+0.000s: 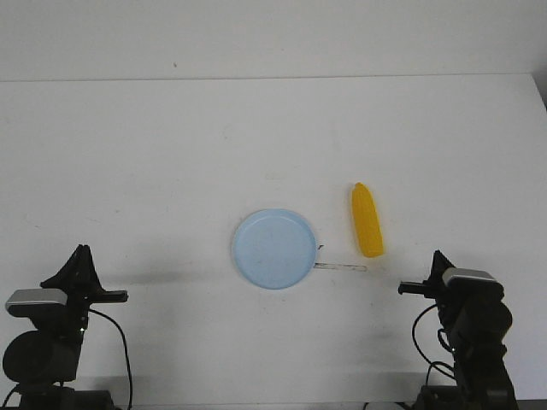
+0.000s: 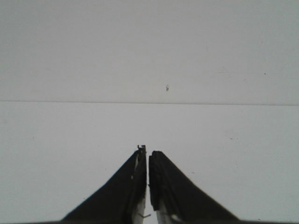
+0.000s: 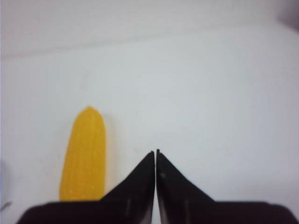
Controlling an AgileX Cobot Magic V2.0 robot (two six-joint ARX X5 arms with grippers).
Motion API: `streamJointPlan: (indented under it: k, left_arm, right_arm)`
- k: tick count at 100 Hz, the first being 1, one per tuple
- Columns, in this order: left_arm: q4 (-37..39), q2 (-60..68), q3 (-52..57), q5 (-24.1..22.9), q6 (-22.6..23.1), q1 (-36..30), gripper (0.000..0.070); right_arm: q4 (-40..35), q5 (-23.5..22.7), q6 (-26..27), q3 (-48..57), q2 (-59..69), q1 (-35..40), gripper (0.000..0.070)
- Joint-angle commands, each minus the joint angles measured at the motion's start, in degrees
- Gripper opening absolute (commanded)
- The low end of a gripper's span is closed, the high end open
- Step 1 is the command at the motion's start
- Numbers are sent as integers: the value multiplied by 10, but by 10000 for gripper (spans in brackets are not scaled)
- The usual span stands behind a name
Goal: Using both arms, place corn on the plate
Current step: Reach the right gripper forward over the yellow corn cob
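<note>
The yellow corn (image 1: 367, 219) lies on the white table, just right of the pale blue plate (image 1: 274, 248), its pointed end away from me. The plate is empty. My left gripper (image 1: 82, 256) sits at the near left, shut and empty; in the left wrist view its jaws (image 2: 148, 152) are closed over bare table. My right gripper (image 1: 438, 260) sits at the near right, shut and empty, a short way nearer than the corn and to its right. In the right wrist view the corn (image 3: 85, 156) lies beside the closed gripper (image 3: 155, 152), not touching.
A thin pale strip (image 1: 340, 267) lies on the table by the plate's right edge, below the corn. The table's far edge (image 1: 273, 79) meets a plain wall.
</note>
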Motion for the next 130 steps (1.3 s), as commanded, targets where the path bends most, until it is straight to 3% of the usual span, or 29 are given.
streamJointPlan:
  k: [1,33,42,59,72,106,113,123,130]
  left_arm:
    - [7,0,4,-3,3,0,2]
    - [7,0,4,-3,3,0,2]
    - [7,0,4,-3,3,0,1]
    - [7,0,4,-3,3,0,1]
    - [7,0,4,-3,3,0,2]
    - [7,0,4,-3,3,0,2]
    - [7,0,4,-3,3,0,2]
    - [7,0,4,-3,3,0,2]
    - [7,0,4,-3,3,0,2]
  right_arm:
    - [-3,-2,0,24,40,7,1]
    - [-40,6,2,159,264,72,1]
    - [-76,21,11,211,327,91,1]
    - [-159,50,75,319,432,118,1]
    - [-224,50,107,403,501,132,1]
    - [-357,35,110,551,635,144,7]
    - [-361,40,109,556,650,149,93]
    - [-362,39,102,556,669,161,408]
    - [-363,40,97,556,677,166,522]
